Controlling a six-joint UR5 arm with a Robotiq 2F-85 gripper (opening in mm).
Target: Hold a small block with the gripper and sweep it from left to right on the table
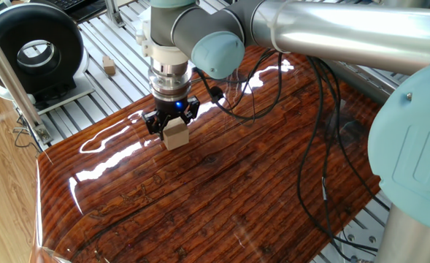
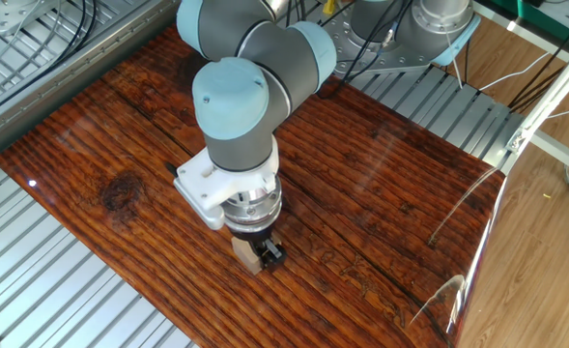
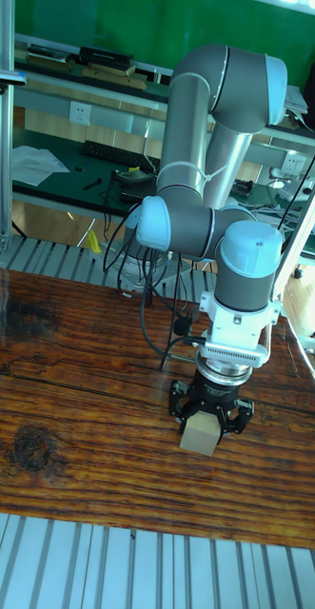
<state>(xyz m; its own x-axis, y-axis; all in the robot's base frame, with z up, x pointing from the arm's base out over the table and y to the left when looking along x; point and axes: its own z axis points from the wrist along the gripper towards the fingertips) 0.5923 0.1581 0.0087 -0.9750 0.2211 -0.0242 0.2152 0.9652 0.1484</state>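
Gripping the small block (image 1: 174, 134), the jaws (image 1: 172, 124) are closed on its sides, black prongs pressed against two opposite faces of the pale cube. The block sits low, its underside at or just on the glossy reddish-brown worktop (image 1: 258, 197); whether it truly touches the board cannot be told for certain. The arm stands nearly upright over it, silver wrist pointing straight down, and a blue glow shows just above the prongs in one fixed view.

From the other fixed view the block (image 2: 248, 255) peeps out beneath the grey wrist housing, with only one black finger (image 2: 272, 254) of the jaws (image 2: 260, 251) plainly seen beside it; it lies well in from the board's near edge, with a stretch of wood between it and the ribbed aluminium slats (image 2: 62, 290) that run alongside the worktop (image 2: 381, 193).

The tall fixed view shows the block (image 3: 200, 434) held between the spread black prongs of the jaws (image 3: 211, 416), somewhat right of the middle of the worktop (image 3: 71, 438), with a dark knot (image 3: 30, 447) in the grain well to its left.

A tinier brownish block (image 1: 109, 66) rests on the slat frame beyond the board's far left corner, well apart from the jaws, beside a black round device (image 1: 32, 47) with a pale ring at its centre. Black cables (image 1: 317, 146) hang from the arm across the right part of the board.
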